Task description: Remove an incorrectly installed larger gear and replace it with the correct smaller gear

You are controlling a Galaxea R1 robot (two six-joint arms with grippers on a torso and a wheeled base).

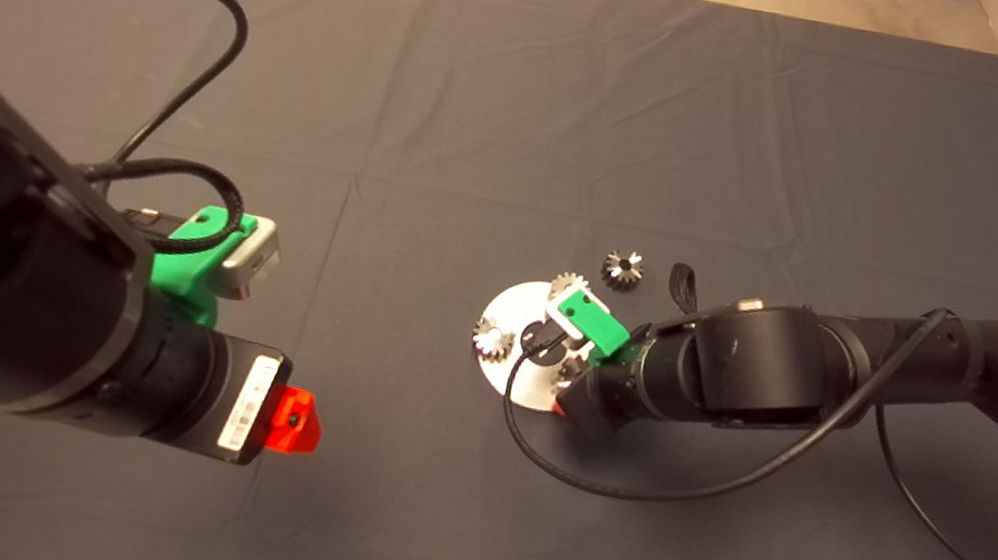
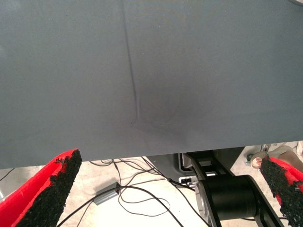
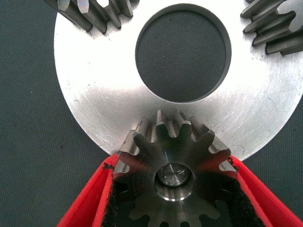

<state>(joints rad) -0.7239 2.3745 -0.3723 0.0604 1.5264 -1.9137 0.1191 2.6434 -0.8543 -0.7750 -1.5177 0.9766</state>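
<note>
Right hand grips a gear on the disc; left hand spread; arm label seems unreadable.

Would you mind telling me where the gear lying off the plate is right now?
In the head view the loose gear lies on the dark mat, right of centre, just beyond the round metal plate and the right gripper's wrist.

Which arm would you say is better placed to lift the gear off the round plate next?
The right. The right gripper already has its pads on either side of the gear on the silver plate. The left gripper hangs open over bare mat, well away from the plate.
</note>
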